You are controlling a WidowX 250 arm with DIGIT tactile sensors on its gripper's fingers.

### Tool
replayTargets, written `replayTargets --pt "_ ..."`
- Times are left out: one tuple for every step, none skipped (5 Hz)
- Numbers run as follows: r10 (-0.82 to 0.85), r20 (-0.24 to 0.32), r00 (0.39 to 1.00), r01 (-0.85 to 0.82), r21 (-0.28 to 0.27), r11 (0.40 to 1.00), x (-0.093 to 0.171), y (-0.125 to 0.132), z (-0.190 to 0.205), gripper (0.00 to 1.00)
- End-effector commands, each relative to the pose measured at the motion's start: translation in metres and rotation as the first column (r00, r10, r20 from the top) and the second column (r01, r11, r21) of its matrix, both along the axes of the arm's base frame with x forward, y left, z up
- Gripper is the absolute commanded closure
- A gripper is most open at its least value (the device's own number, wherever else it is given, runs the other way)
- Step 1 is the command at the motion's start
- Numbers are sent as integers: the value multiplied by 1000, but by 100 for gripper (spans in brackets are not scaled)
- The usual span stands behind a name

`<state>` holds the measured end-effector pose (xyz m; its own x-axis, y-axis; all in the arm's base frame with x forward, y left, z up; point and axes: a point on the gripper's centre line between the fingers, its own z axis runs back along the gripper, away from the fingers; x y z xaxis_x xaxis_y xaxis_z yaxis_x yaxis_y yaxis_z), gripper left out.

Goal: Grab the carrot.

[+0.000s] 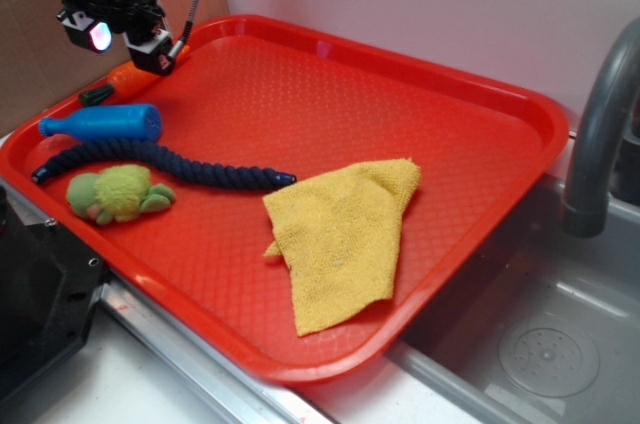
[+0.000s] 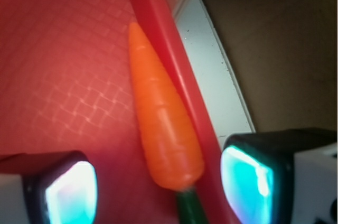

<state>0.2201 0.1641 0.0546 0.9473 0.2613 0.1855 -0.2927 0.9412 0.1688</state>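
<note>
The orange carrot (image 1: 128, 79) lies along the far left rim of the red tray (image 1: 420, 74), its dark green stem pointing left. My gripper (image 1: 135, 44) hovers just above it, open. In the wrist view the carrot (image 2: 161, 118) runs lengthwise between my two fingers, its thick end and green stem (image 2: 191, 209) nearest the camera. One fingertip (image 2: 66, 189) is over the tray floor, the other over the tray rim (image 2: 174, 65). Neither finger touches the carrot.
A blue bottle-shaped toy (image 1: 105, 122), a dark blue rope (image 1: 160, 159), a fuzzy green plush (image 1: 118, 192) and a yellow cloth (image 1: 345, 234) lie on the tray. A grey faucet (image 1: 600, 134) and sink (image 1: 540, 344) stand at right. A wall rises behind.
</note>
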Motion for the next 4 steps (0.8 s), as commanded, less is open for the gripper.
replayTargets --pt "-25 33 999 24 19 1000 9 25 10 0" --pt "-61 3 998 60 12 998 20 19 3 0" --pt "-77 -17 997 77 -11 997 24 13 -4 0" --pt "-74 -78 994 68 -75 995 26 2 -19 0"
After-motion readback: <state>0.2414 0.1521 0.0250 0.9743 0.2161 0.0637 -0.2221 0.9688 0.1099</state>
